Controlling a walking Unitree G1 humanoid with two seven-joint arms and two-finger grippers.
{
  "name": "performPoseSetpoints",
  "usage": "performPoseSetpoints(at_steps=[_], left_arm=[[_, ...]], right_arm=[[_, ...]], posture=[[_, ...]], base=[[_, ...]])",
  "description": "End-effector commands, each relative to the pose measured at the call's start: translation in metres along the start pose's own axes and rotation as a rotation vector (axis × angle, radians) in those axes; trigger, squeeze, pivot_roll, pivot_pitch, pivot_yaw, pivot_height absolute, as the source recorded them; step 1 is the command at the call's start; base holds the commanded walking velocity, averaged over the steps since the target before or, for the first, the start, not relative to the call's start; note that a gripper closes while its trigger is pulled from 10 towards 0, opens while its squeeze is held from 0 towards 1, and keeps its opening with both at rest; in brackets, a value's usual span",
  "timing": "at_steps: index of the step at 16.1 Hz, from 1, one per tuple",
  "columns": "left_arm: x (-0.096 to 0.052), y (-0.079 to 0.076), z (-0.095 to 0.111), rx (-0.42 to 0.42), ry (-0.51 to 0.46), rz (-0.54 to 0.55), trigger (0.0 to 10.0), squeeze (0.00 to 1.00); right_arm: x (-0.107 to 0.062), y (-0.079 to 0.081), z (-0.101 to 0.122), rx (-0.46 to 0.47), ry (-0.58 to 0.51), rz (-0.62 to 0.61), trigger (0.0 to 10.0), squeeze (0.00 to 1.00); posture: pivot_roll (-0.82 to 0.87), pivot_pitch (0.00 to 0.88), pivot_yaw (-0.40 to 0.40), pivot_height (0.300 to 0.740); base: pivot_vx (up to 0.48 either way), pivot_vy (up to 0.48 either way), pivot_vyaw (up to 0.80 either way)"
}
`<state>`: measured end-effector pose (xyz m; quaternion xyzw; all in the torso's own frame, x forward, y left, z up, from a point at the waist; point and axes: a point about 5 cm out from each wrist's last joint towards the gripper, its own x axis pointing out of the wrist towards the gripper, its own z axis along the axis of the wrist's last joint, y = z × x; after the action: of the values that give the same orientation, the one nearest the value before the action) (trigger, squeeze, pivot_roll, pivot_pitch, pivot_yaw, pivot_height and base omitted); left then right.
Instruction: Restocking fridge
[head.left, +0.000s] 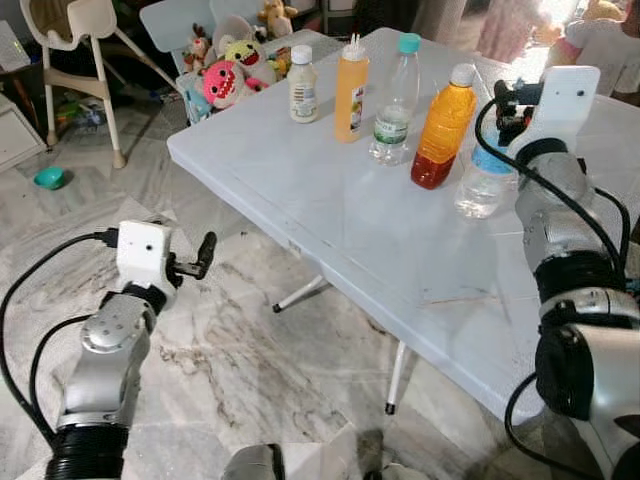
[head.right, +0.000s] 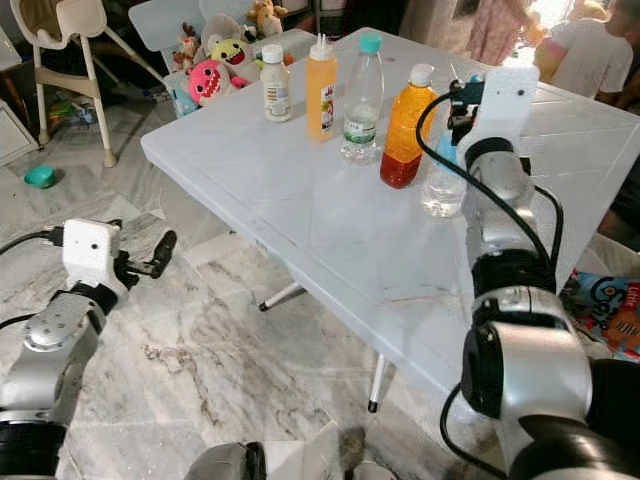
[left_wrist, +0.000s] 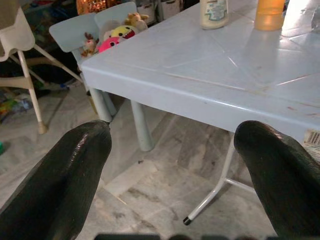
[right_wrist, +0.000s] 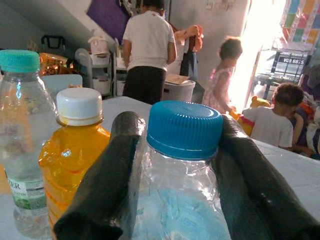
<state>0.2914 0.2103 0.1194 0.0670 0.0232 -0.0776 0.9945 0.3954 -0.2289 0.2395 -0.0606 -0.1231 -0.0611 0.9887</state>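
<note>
From the head camera, five bottles are standing upright on the white table (head.left: 330, 230). The right gripper (head.left: 497, 118) is reaching around the blue-capped bottle (head.left: 482, 185), nearest the table's right side, beside the orange juice bottle (head.left: 441, 130). The left gripper (head.left: 205, 252) is held out beside the table, well apart from them.

In the left wrist camera, its fingers (left_wrist: 65, 175) are gaping open, holding nothing.

In the right wrist camera, the fingers (right_wrist: 107, 185) are flanking the bottle's shoulders just below the cap, apparently touching.
</note>
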Motion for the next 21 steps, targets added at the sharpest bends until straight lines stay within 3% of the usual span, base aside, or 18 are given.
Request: performPoseSetpoints(at_steps=[1,4,7,8,9,12,14,16,21], left_arm=[[0.001,0.001,-0.001,0.001,0.005,0.010,10.0,0.00],[-0.002,-0.002,-0.006,-0.013,0.019,0.023,10.0,0.00],[-0.001,-0.005,-0.013,-0.059,0.044,0.027,10.0,0.00],[0.002,-0.006,-0.013,-0.056,0.042,0.024,10.0,0.00],[0.006,-0.007,-0.012,-0.057,0.036,0.019,10.0,0.00],[0.014,-0.011,-0.008,-0.058,0.021,0.000,10.0,0.00],[0.013,-0.011,-0.010,-0.049,0.023,-0.007,10.0,0.00],[0.002,-0.012,-0.028,-0.034,0.072,-0.023,10.0,0.00],[-0.003,-0.022,-0.037,-0.053,0.076,0.006,10.0,0.00]], right_arm=[[-0.002,0.004,0.008,0.017,-0.030,0.018,0.0,0.00],[-0.036,0.022,0.003,0.097,-0.051,0.083,0.0,0.00],[-0.085,0.043,-0.003,0.229,-0.067,0.143,0.0,0.00],[-0.097,0.052,-0.005,0.269,-0.055,0.169,4.5,0.00],[-0.106,0.059,-0.007,0.285,-0.044,0.185,10.0,0.00],[-0.124,0.072,-0.019,0.260,0.033,0.216,10.0,0.00],[-0.129,0.073,-0.030,0.196,0.082,0.205,10.0,0.00],[-0.138,0.071,-0.050,0.144,0.178,0.212,10.0,0.00],[-0.143,0.059,-0.058,0.088,0.147,0.210,10.0,0.00]], posture=[[0.04,0.043,0.042,0.740],[0.03,0.007,0.036,0.740],[0.01,0.000,0.038,0.740],[0.00,0.000,0.042,0.740],[0.00,0.000,0.044,0.740],[-0.01,0.000,0.044,0.740],[-0.01,0.000,0.046,0.740],[-0.02,0.000,0.049,0.740],[-0.04,0.000,0.059,0.740]], base=[[0.000,0.000,0.00],[0.000,0.000,0.00],[0.000,0.000,0.00],[0.000,0.315,0.00],[0.000,0.345,0.00],[0.000,0.480,0.00],[0.000,0.480,0.00],[0.000,0.480,0.00],[0.000,0.444,0.48]])
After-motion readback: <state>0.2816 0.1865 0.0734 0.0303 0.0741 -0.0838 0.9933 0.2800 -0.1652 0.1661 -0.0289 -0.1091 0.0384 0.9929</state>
